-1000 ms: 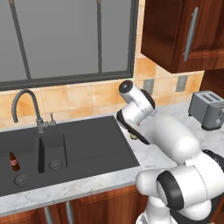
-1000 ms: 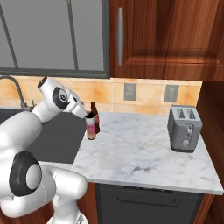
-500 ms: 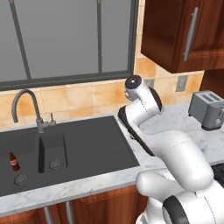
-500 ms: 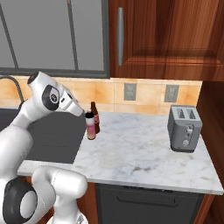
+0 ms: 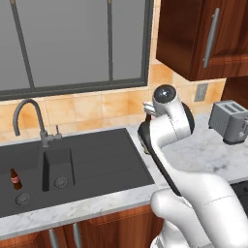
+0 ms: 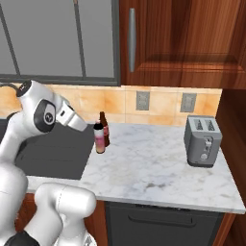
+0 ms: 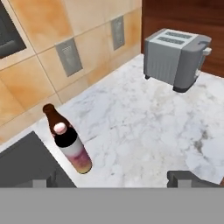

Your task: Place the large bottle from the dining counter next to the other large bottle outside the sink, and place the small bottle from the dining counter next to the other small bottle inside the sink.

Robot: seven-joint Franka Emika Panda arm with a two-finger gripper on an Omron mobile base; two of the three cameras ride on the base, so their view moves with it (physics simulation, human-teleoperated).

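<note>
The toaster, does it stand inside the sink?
No. In the right base view the toaster stands on the marble counter, far to the right of the sink.

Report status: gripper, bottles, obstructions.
Gripper open, holding nothing. Two bottles together on counter beside sink; small bottle in basin. Toaster well aside.

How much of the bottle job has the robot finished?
About half, it seems. The pink bottle stands beside the brown bottle on the counter. The gripper is open and empty. The sink holds just one small bottle, so its partner is left.
</note>
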